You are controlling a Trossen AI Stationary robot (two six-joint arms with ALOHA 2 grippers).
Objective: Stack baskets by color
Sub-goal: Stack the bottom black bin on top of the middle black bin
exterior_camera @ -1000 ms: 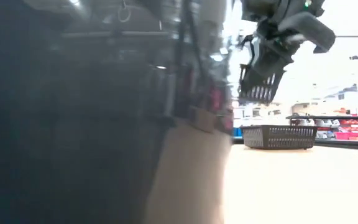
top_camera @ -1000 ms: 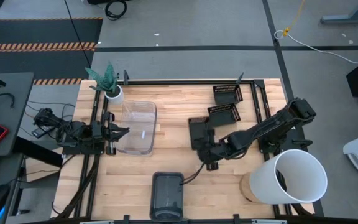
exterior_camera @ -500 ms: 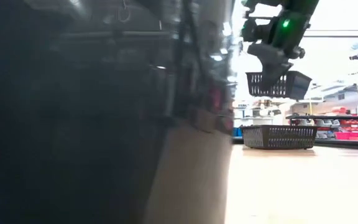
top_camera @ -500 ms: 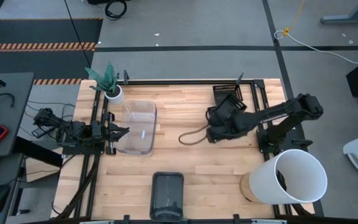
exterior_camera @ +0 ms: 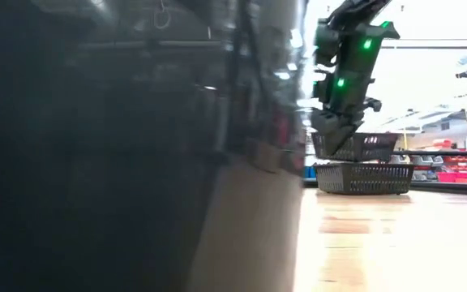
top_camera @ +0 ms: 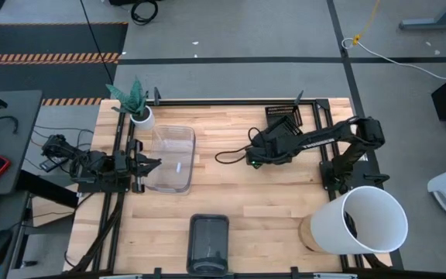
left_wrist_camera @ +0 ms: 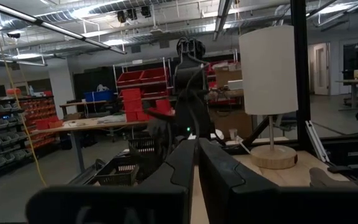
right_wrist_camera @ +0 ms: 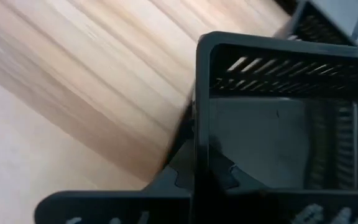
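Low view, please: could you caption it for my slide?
Right gripper carries a black slotted basket just above another black basket.

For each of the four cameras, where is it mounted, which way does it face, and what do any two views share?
High: overhead, straight down; both arms, clear bin.
Low: tabletop level, across the table; right end effector carrying a slotted basket.
Left wrist: forward past shut fingers toward the white lamp.
Right wrist: onto the gripped basket.
Shared: high and low show the basket on the table.

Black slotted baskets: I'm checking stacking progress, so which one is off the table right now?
The slotted basket pinched by its rim in the right gripper. It hangs tilted just above the other slotted basket, which sits flat on the table.
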